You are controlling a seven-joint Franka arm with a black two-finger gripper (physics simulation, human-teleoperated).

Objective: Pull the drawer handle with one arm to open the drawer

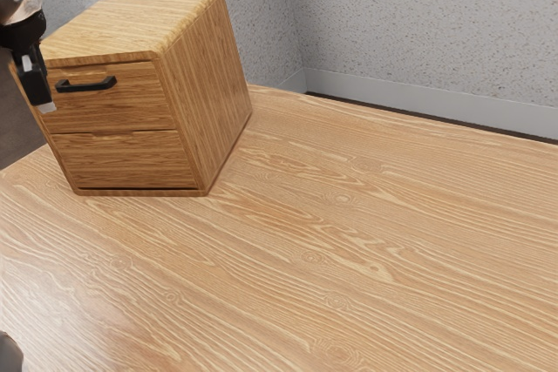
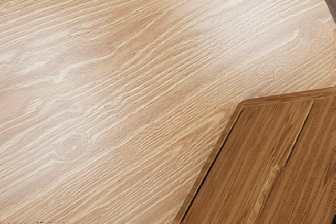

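Risk: gripper (image 1: 37, 84) sits just beside the handle (image 1: 85, 84), at its end on the exterior view's left, not around it. A pull from here prob slips off or drags the cabinet (image 1: 187, 67) across the table (image 1: 349, 241). Can't tell if gripper is apart or together. Top drawer (image 1: 109, 109) looks flush w/ cabinet front, wood grain, black bar handle; cabinet is at exterior view's upper left.

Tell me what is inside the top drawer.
Its inside is hidden. The top drawer sits shut in the cabinet; only its wooden front and black handle show, covering whatever it holds.
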